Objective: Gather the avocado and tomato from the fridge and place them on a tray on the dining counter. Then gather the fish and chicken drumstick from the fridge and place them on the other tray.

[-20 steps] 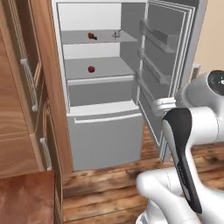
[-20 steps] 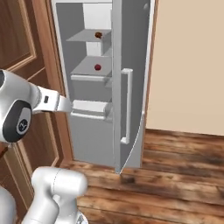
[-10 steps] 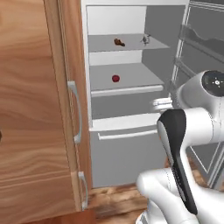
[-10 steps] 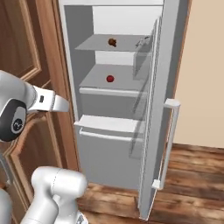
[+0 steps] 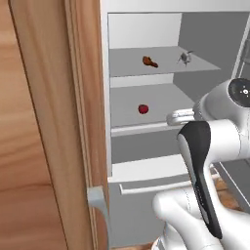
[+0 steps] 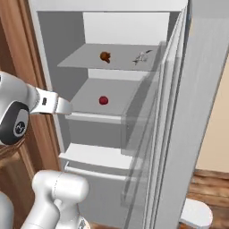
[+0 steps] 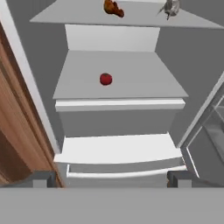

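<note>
A tall wooden cabinet [image 5: 44, 146] stands just left of the open appliance, its plank grain running upright. A pale grey handle [image 5: 99, 200] juts from its edge low down. Wooden plank flooring [image 6: 210, 188] shows at the lower right, where a pale rounded object [image 6: 197, 214], perhaps a stool, sits.

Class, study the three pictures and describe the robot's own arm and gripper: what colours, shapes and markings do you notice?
The arm is made of glossy white, rounded segments, with a long black curved panel along one link and dark round joint caps bearing small pale markings. No cables show. The gripper ends in two small, dark grey, blocky finger tips.
</note>
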Motion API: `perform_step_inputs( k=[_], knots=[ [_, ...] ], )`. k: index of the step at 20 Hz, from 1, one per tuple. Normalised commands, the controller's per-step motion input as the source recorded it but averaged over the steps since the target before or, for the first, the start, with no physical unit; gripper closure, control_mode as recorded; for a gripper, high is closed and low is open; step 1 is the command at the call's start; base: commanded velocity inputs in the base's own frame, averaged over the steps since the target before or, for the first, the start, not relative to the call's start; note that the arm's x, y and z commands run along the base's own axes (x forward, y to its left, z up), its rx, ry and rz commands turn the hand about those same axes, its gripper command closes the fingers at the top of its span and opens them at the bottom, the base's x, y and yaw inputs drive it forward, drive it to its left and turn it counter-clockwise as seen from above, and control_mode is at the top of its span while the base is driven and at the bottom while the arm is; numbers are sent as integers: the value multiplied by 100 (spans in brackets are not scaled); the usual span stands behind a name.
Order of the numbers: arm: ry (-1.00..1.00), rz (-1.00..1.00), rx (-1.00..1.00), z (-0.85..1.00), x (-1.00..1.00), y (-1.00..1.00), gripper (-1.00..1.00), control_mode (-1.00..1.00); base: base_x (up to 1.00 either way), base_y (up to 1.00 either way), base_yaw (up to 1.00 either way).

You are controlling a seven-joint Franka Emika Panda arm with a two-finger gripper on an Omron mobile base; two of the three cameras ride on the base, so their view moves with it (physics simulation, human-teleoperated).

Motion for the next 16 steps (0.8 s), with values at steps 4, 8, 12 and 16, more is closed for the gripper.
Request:
perform_step_inputs(
  k=[4, 8, 12, 16],
  knots=[
    [0, 0, 0, 0, 0, 0, -100, 100, 93, -2, 0],
    [0, 0, 0, 0, 0, 0, -100, 100, 87, 1, -15],
    [0, 0, 0, 0, 0, 0, -100, 100, 42, -5, -9],
    [0, 0, 0, 0, 0, 0, -100, 100, 31, 0, -21]
  ],
)
